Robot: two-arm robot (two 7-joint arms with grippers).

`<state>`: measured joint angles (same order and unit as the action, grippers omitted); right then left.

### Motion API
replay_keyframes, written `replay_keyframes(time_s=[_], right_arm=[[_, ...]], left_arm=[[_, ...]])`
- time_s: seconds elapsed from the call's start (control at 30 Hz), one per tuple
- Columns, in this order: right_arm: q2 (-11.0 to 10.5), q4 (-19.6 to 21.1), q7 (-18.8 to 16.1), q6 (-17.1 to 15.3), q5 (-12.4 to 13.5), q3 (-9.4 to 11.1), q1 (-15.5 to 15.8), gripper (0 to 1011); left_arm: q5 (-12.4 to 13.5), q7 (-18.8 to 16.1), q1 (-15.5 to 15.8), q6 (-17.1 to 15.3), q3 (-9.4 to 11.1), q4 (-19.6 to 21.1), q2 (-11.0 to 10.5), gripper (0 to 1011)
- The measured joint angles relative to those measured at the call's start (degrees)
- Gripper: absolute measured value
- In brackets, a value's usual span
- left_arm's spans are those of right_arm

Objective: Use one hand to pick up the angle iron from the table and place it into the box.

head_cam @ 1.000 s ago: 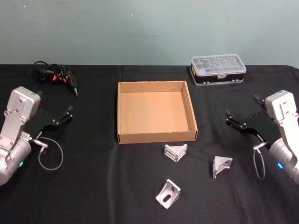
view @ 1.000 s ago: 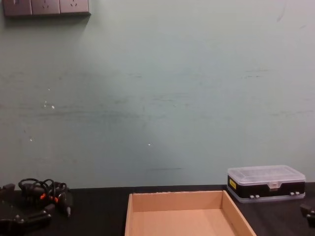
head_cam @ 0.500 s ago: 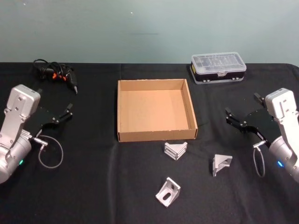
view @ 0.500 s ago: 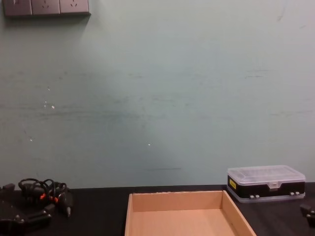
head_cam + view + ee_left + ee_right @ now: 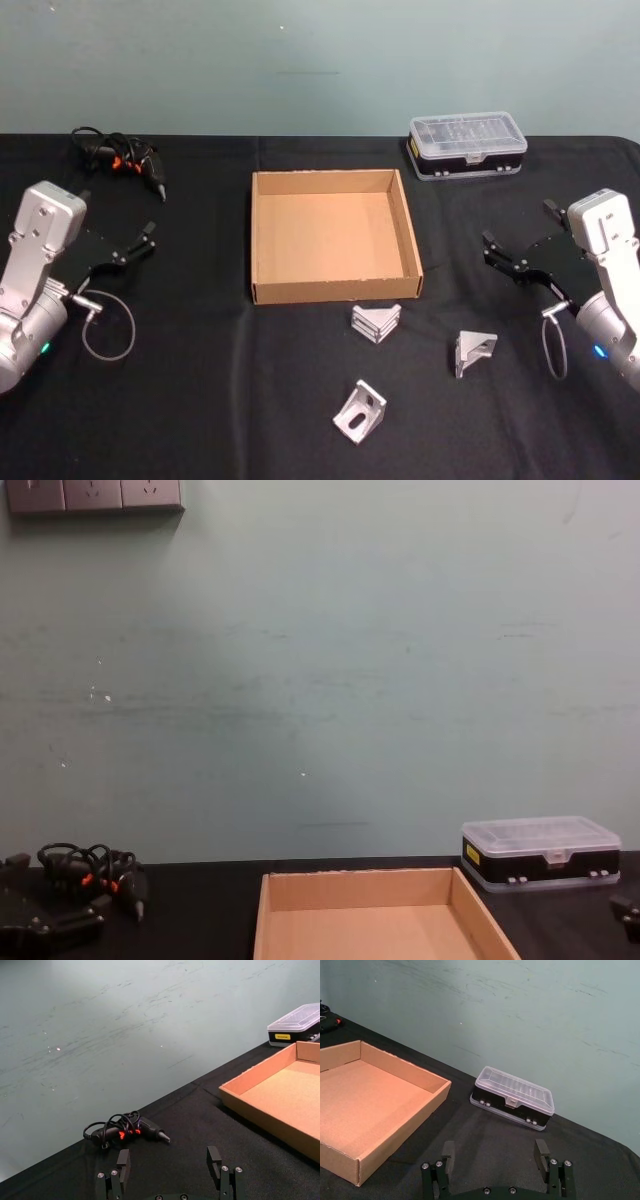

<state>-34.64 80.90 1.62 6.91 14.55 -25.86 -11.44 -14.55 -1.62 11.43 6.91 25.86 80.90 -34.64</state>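
Note:
Three silver angle irons lie on the black table (image 5: 200, 380) in front of the box: one (image 5: 376, 322) close to its front wall, one (image 5: 474, 352) to the right, one (image 5: 360, 412) nearest me. The tan cardboard box (image 5: 332, 240) (image 5: 365, 920) (image 5: 280, 1090) (image 5: 365, 1105) sits mid-table with nothing in it. My left gripper (image 5: 115, 237) (image 5: 170, 1170) hovers open at the table's left side. My right gripper (image 5: 518, 243) (image 5: 495, 1157) hovers open at the right side, behind and right of the angle irons. Both hold nothing.
A clear-lidded plastic case with black base (image 5: 467, 146) (image 5: 514, 1097) (image 5: 540, 852) stands at the back right. A black tool with a tangled cord (image 5: 120, 162) (image 5: 125, 1130) (image 5: 90, 872) lies at the back left. Bare table lies around the angle irons.

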Motion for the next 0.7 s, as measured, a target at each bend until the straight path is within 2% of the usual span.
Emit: replay_keyframes(time_s=[0.5, 0.7], right_arm=[[0.0, 0.0, 0.0, 0.0, 0.0, 0.0, 0.0, 1004], [-1.69, 3.65, -1.03, -0.95, 1.8, 2.34, 3.05, 1004]], left_arm=[[0.0, 0.0, 0.0, 0.0, 0.0, 0.0, 0.0, 1005], [0.0, 0.0, 0.0, 0.0, 0.0, 0.0, 0.0, 1005]])
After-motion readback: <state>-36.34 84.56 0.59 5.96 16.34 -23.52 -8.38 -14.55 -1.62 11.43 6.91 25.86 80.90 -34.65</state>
